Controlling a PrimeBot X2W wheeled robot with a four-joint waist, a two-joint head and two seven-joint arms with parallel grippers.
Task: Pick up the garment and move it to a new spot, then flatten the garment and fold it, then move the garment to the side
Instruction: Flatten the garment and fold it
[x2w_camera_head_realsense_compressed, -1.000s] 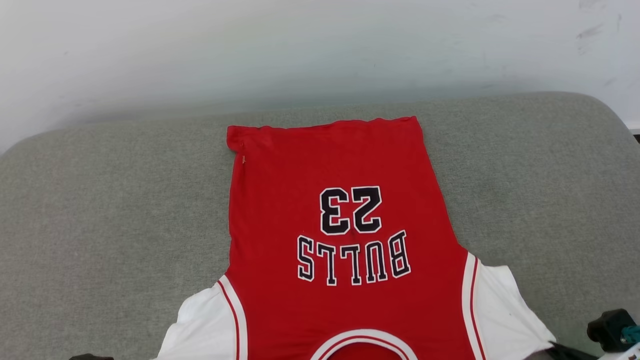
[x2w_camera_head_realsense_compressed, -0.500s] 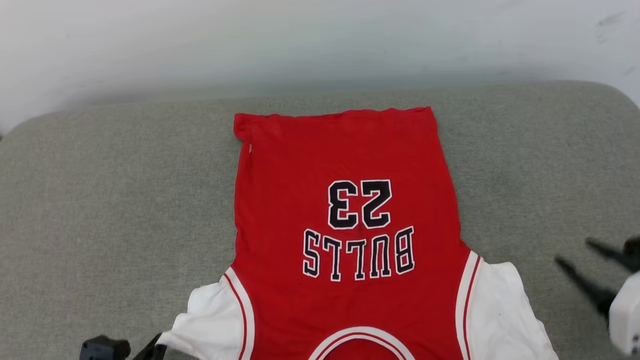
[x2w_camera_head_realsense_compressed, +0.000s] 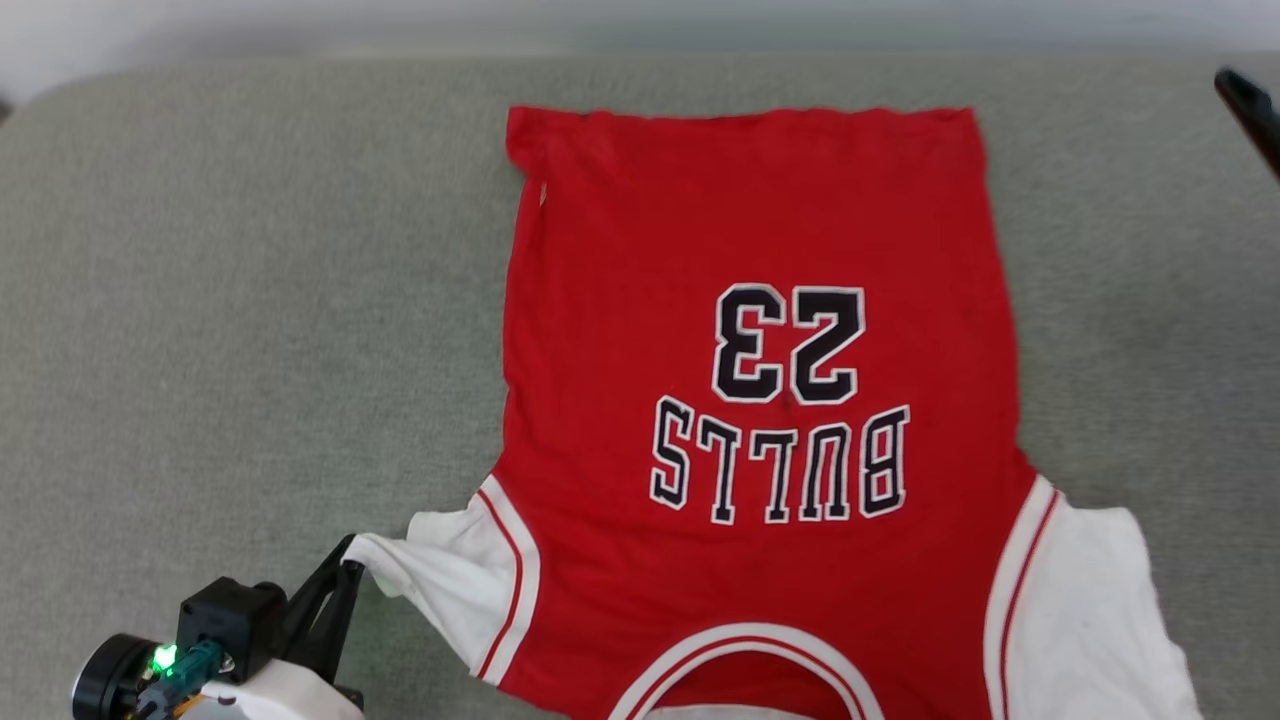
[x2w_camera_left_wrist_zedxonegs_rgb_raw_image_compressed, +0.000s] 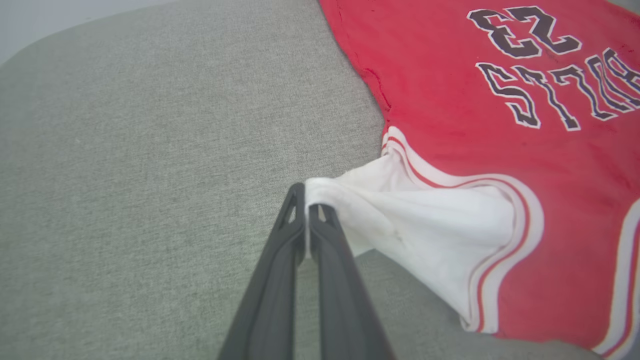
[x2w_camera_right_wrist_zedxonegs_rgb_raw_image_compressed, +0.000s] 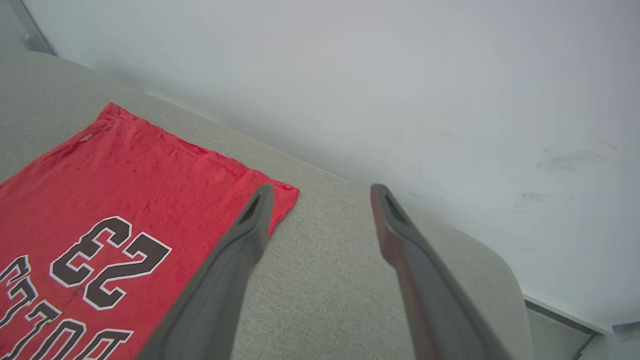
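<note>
The garment (x2w_camera_head_realsense_compressed: 760, 330) is a red jersey with white sleeves and a black "BULLS 23" print. It lies spread flat, print up, collar toward me and hem at the far side. My left gripper (x2w_camera_head_realsense_compressed: 345, 572) is at the lower left, shut on the tip of the left white sleeve (x2w_camera_head_realsense_compressed: 440, 580). In the left wrist view the sleeve (x2w_camera_left_wrist_zedxonegs_rgb_raw_image_compressed: 400, 210) stretches from the closed fingertips (x2w_camera_left_wrist_zedxonegs_rgb_raw_image_compressed: 306, 197). My right gripper (x2w_camera_right_wrist_zedxonegs_rgb_raw_image_compressed: 322, 192) is open and empty, hovering by the garment's far right hem corner (x2w_camera_right_wrist_zedxonegs_rgb_raw_image_compressed: 280, 192). One dark finger (x2w_camera_head_realsense_compressed: 1250, 105) pokes in at the head view's upper right edge.
The garment rests on a wide grey fabric cushion (x2w_camera_head_realsense_compressed: 200, 300) with rounded far corners. A white wall (x2w_camera_right_wrist_zedxonegs_rgb_raw_image_compressed: 400, 75) stands right behind the cushion's far edge. Bare cushion lies to the left and right of the garment.
The head camera has tilted down. My right gripper opened beside the right sleeve and moved up to the far right. My left gripper now shows, pinching the left sleeve tip and drawing it toward the far side.
</note>
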